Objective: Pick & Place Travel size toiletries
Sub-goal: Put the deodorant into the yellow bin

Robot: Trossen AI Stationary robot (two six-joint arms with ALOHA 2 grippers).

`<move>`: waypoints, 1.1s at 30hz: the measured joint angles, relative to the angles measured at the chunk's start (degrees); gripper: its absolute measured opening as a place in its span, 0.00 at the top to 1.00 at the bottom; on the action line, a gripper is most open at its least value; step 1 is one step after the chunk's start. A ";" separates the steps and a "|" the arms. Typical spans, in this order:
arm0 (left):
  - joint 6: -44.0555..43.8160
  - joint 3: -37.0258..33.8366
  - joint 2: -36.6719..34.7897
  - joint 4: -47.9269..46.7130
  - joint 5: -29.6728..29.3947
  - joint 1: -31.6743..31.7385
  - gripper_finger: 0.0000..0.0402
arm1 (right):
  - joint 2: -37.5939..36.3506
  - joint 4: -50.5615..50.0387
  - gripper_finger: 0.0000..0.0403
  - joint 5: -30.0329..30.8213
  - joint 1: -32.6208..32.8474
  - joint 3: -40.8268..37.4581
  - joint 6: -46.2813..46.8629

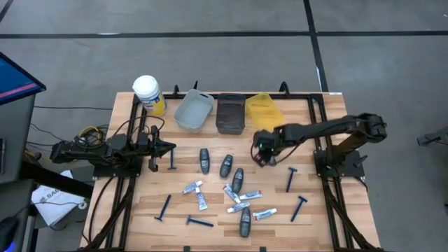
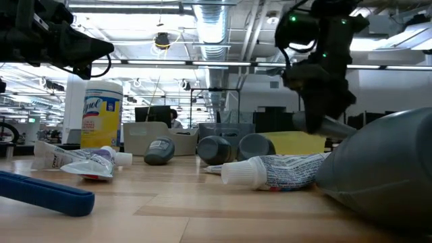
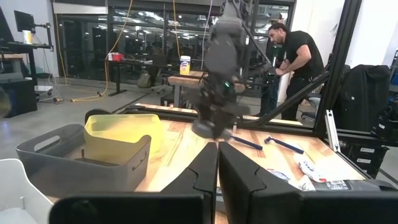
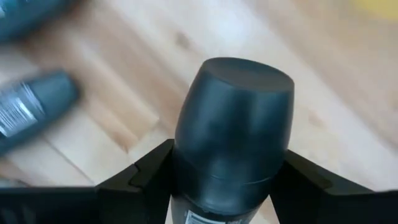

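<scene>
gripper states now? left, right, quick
Left gripper: shut, empty, waiting at the table's left side.
Right gripper: part open, holding a dark grey mini bottle.

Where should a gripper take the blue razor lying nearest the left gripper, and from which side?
Grip the blue razor across its thin handle at mid-length, coming straight down from above. It lies flat and alone on the table, so both long sides look free. The left gripper is shut beside it.

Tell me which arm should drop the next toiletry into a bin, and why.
Right. The right gripper is part open, holding a dark grey mini bottle, lifted off the table close to the yellow bin. The left gripper is shut and empty, farther away.
</scene>
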 joint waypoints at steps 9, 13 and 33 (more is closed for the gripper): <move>0.01 0.01 0.00 0.28 0.00 0.02 0.98 | -2.60 -2.28 0.49 0.15 -12.34 9.56 -11.11; 0.00 0.01 0.00 0.37 0.00 0.01 0.98 | -1.40 -2.10 0.50 0.21 -17.72 15.69 -16.06; 0.01 0.00 0.09 0.52 0.00 0.01 0.98 | 16.20 -6.82 0.44 -3.02 -35.41 29.48 -28.69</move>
